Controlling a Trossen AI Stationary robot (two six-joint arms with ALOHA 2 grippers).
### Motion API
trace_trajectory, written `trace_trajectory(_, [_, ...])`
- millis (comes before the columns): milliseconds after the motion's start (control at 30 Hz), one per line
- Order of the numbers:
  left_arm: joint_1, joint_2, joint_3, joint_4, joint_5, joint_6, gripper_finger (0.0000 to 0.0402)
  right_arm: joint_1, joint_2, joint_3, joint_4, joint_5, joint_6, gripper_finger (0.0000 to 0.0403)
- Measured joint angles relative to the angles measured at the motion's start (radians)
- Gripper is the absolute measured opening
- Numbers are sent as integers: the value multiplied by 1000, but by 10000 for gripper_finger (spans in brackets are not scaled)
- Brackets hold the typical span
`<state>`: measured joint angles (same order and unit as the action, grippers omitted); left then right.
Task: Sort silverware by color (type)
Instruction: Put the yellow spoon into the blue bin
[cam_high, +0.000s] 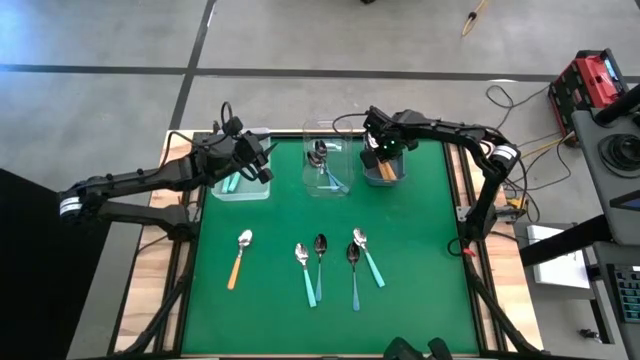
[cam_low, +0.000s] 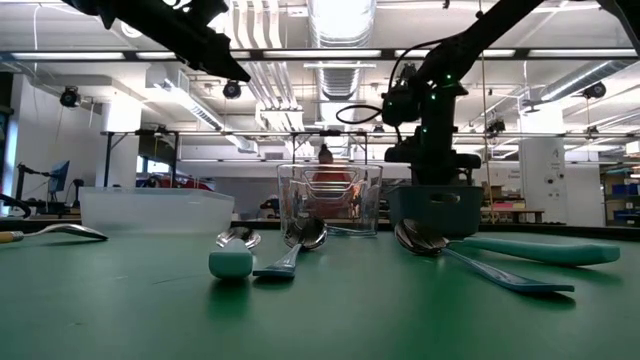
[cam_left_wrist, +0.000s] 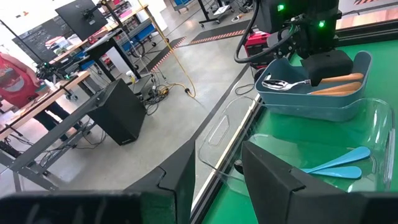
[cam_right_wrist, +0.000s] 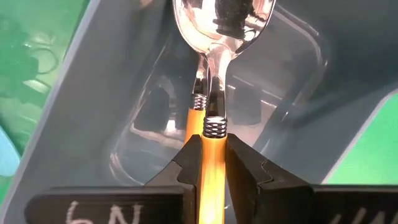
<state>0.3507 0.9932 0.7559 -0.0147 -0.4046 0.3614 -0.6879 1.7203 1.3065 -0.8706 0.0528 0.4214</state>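
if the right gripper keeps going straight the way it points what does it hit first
Probably the grey bin's floor: the right gripper, shut on an orange-handled spoon, points down into it, with another orange-handled spoon lying just beneath.

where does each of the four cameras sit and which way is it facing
High view: above the table, looking straight down; both arms, left gripper over the clear bin, right gripper over the grey bin.
Low view: table-top height, looking level across the green mat into the room; both arms enter from above.
Left wrist view: on the left arm, looking across the bins; own fingers at bottom.
Right wrist view: on the right arm, looking down into the grey bin; fingers clamp an orange-handled spoon.
Shared: both wrist views show that spoon.
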Motion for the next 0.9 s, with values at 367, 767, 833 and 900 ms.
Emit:
trace_trajectory(367, [0, 0, 0, 0, 0, 0, 113, 0, 0, -2, 17, -1, -14, 38])
trace_trajectory(767, [0, 0, 0, 0, 0, 0, 113, 0, 0, -3, 17, -2, -14, 38])
trace_trajectory(833, [0, 0, 0, 0, 0, 0, 113, 0, 0, -3, 21, -2, -14, 38])
trace_trajectory(900, [0, 0, 0, 0, 0, 0, 113, 0, 0, -3, 22, -2, -14, 38])
